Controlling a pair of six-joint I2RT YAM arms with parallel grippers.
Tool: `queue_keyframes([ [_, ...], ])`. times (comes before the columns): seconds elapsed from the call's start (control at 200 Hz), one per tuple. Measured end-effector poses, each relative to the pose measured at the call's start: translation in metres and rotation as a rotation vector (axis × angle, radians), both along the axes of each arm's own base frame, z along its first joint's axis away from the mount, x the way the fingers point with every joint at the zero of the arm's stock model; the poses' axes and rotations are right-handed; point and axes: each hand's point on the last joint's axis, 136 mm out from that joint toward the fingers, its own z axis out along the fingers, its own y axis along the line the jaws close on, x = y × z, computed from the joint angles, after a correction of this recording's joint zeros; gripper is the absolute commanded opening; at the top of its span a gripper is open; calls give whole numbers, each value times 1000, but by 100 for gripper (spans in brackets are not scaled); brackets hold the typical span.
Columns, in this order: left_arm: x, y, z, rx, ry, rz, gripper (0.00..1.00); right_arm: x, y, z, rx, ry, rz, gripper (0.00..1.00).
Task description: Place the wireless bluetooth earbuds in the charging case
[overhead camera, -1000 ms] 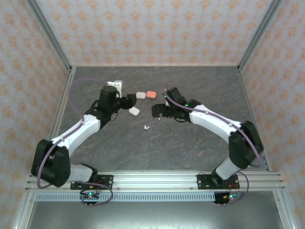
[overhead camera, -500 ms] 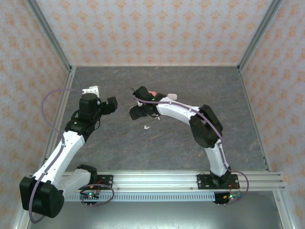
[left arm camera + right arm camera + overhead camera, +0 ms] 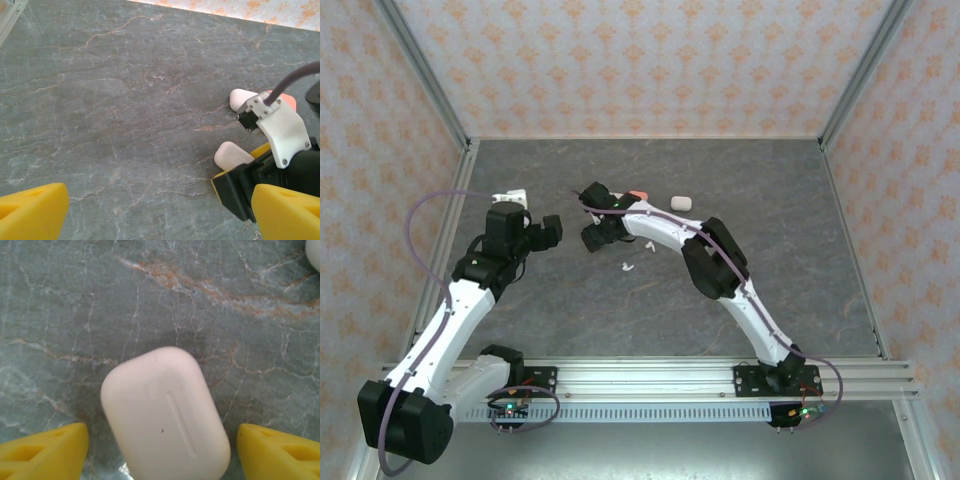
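Bright diffuse light from above leaves faint soft shadows on the table [image 3: 620, 320], and the wrist views run slightly soft, the fingertips [image 3: 45, 452] of the right pincer [image 3: 160, 455] blurring in the lower corners.

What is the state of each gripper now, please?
Left gripper: open, holding nothing.
Right gripper: open, one finger on each side of the pale case, not gripping it.

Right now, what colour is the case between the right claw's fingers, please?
The case is pale pink; right wrist view shows it best.
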Motion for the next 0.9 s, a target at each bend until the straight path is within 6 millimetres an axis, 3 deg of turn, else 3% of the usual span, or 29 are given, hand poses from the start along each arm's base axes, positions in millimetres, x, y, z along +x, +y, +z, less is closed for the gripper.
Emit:
queue_keyframes([
  [0.4, -18, 2, 11, 20, -13, -31, 96, 1, -6, -1, -12, -28, -1, 44],
  [0.651, -21, -10, 9, -26, 2, -88, 96, -14, -22, 4, -7, -27, -4, 37],
  [0.796, -23, -20, 13, -62, -4, -133, 95, -21, -28, 27, 53, -76, -1, 35],
  [0.901, -21, -27, 24, -81, -27, -170, 93, -27, -33, 65, 132, -151, 11, 35],
])
